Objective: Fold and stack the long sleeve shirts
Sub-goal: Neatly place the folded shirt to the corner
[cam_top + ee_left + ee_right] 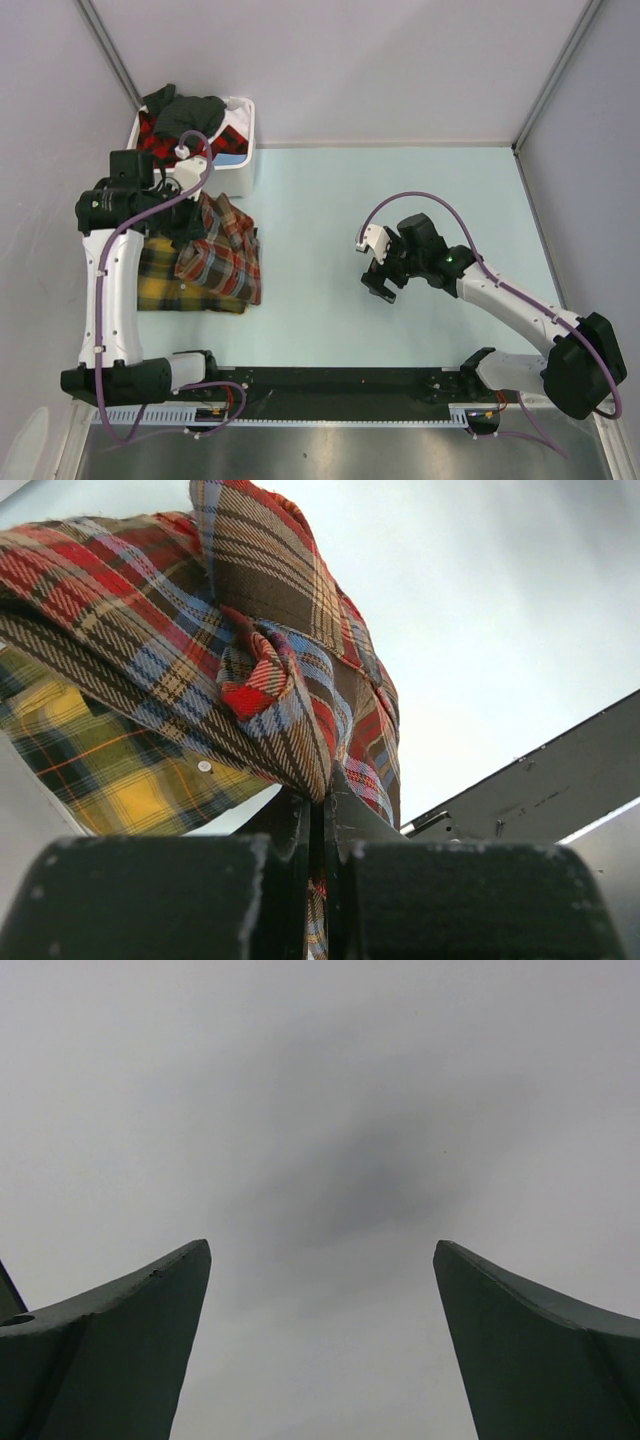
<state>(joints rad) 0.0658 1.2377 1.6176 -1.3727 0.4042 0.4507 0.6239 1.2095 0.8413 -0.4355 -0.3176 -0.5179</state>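
A red-brown plaid shirt with blue lines (pixel 222 250) lies bunched on top of a yellow-and-dark-green plaid shirt (pixel 158 272) at the left of the table. My left gripper (pixel 185 215) is shut on a fold of the red-brown shirt (pixel 270 680), with cloth pinched between its fingers (pixel 350 815); the yellow shirt (pixel 110 770) shows below it. My right gripper (pixel 377 272) is open and empty over bare table at the centre right; its fingers (pixel 130 1340) stand wide apart.
A white plastic bin (pixel 240 165) at the back left holds red-black plaid and dark grey clothes (pixel 185 120). Grey walls enclose the table on three sides. A black rail (pixel 340 385) runs along the near edge between the arm bases.
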